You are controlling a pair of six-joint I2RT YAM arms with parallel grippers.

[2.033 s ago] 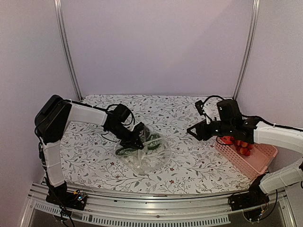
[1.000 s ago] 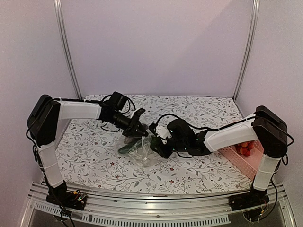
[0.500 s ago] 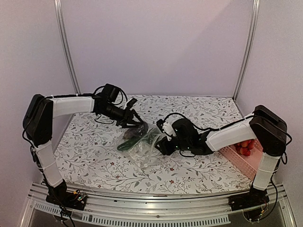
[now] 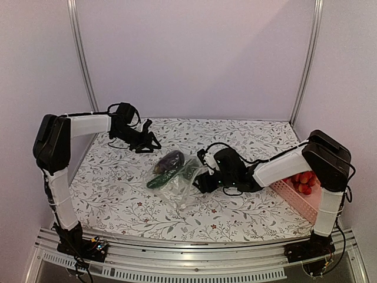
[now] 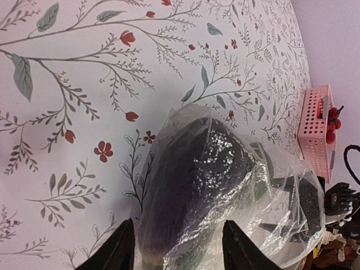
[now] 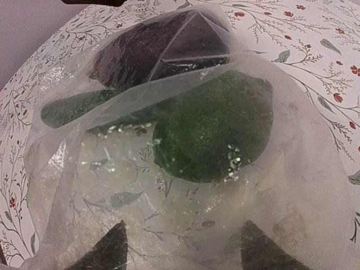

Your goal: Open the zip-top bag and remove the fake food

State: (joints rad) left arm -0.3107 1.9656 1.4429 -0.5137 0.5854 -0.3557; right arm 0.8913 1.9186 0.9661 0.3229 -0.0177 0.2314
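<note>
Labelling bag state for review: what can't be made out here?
Zip strip of the zip-top bag: all views, lost in crinkled, glaring film; open or shut unclear.
Round dark green piece: right wrist view, clouded by film; kind unclear.
Pink basket contents: top view, right arm covers part; left wrist, too small.

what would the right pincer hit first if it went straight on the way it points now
Most likely the clear film of the zip-top bag, right ahead of the right pincer; just behind it sits a dark green fake food piece. Depth is unclear.
</note>
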